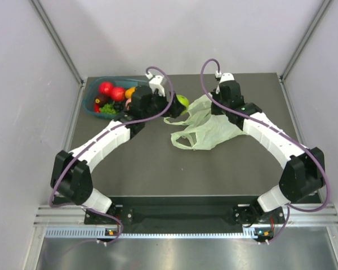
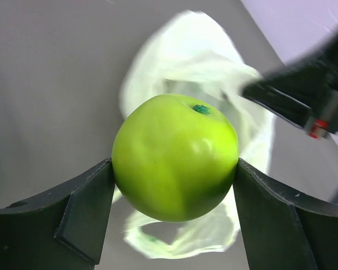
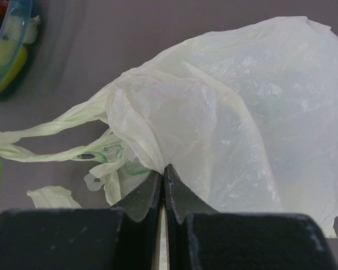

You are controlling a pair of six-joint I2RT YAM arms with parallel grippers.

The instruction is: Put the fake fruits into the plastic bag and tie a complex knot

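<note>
Left claw [image 2: 174, 169] grips green fake fruit [image 2: 172, 135] at plastic bag [image 2: 186, 62] edge.

Apple [image 1: 182, 101] between tray [image 1: 87, 98] and plastic bag [image 1: 208, 132]

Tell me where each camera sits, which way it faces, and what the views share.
Top external: above and behind the bases, looking down on the table; the left arm and right arm show whole.
Left wrist: on the left arm, facing past the left gripper, which holds a green apple, towards the plastic bag.
Right wrist: on the right arm, looking along the right gripper, shut on a fold of the bag.
Shared: the bag appears in all three.
</note>
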